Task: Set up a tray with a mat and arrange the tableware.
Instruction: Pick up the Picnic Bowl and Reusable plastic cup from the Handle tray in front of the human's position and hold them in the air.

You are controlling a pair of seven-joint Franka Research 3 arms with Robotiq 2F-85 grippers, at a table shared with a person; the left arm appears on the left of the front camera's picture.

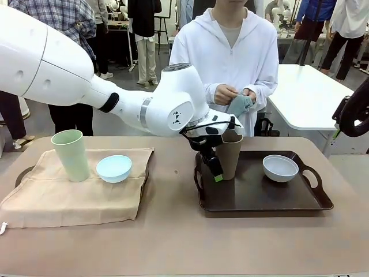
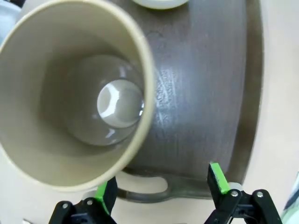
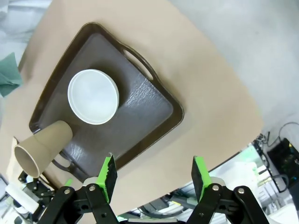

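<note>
Two claws gape empty: our left claw (image 1: pixel 214 170) hangs just beside the upright tan-brown tapered cup (image 1: pixel 230 154) on the dark brown tray (image 1: pixel 248 193), nearer than our right claw (image 3: pixel 154 165).

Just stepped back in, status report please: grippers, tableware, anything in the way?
Left gripper open at tan cup, upright on tray. Right gripper open, up high, holding nothing. White bowl shares tray, apart from cup.

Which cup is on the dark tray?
The tan-brown cup, standing on the dark tray. The pale green cup stands on the beige mat instead.
</note>
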